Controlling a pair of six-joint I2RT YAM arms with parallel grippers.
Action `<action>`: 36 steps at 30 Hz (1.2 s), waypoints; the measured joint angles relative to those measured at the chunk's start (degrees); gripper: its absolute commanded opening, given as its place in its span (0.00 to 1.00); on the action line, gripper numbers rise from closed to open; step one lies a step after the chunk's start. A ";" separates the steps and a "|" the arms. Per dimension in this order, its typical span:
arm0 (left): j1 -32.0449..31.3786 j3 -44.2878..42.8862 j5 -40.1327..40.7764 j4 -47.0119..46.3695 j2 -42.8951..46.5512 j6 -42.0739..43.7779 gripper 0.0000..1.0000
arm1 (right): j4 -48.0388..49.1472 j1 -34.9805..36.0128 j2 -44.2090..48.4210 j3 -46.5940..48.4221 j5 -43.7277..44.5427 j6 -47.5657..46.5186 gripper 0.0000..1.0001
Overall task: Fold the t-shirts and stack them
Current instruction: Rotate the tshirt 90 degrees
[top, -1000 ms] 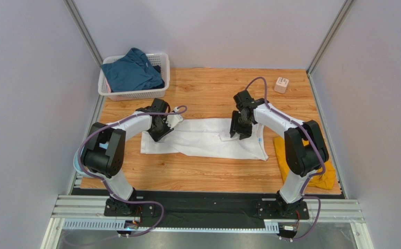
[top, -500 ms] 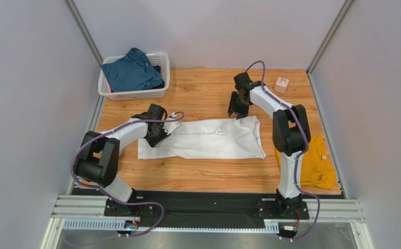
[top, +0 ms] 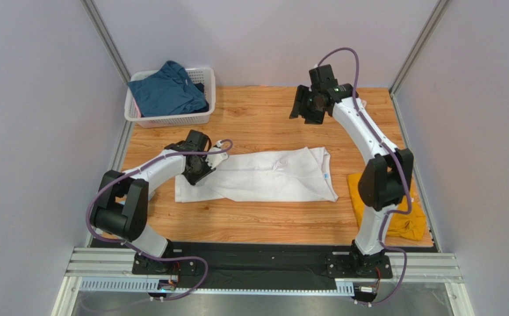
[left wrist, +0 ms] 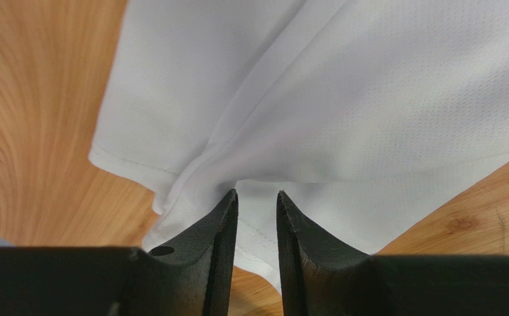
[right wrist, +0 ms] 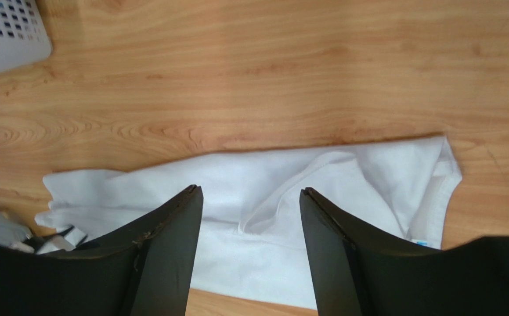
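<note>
- Seen from above: white t-shirt (top: 263, 176) spread as a long strip across the middle of the table (top: 263, 125), running left to right, neck end with a small blue label (top: 330, 178) at the right
- At the strip's left end, left gripper (top: 197, 170) low and touching the cloth, fingertips hidden under the wrist from here
- Over bare wood at the far side, right of centre, right gripper (top: 305, 105) raised well apart from the white t-shirt, nothing in its way
- In the far left corner, teal t-shirt (top: 168, 92) heaped in a white lattice basket (top: 171, 120)
- At the near right edge, mustard t-shirt (top: 412, 224), partly covered by the right arm (top: 382, 181) standing in front of it
- Grey walls (top: 39, 99) on three sides, metal rail (top: 263, 264) along the near edge under both bases
- Left wrist view: fingers (left wrist: 220, 257) close together with only a narrow gap, a drawn-up ridge of the white t-shirt (left wrist: 369, 99) passing just left of the tips and not pinched, creases fanning away from that spot, wood showing at the left and at the lower right
- Right wrist view: fingers (right wrist: 164, 257) set wide apart, nothing between them, the white t-shirt (right wrist: 369, 178) lying below across the frame, a corner of the basket (right wrist: 6, 33) at the upper left, bare wood beyond
</note>
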State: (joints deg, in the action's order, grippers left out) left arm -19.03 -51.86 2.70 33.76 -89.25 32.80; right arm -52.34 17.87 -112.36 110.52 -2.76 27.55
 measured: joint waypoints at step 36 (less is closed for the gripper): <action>-0.15 -10.47 0.72 3.85 -4.59 -0.50 0.35 | -7.85 1.57 -1.22 -30.53 6.38 7.78 0.66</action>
State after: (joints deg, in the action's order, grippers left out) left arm -19.18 -62.33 3.42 37.60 -93.84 32.29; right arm -60.18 19.44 -113.58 79.99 3.62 35.33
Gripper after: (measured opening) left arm 0.354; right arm 0.650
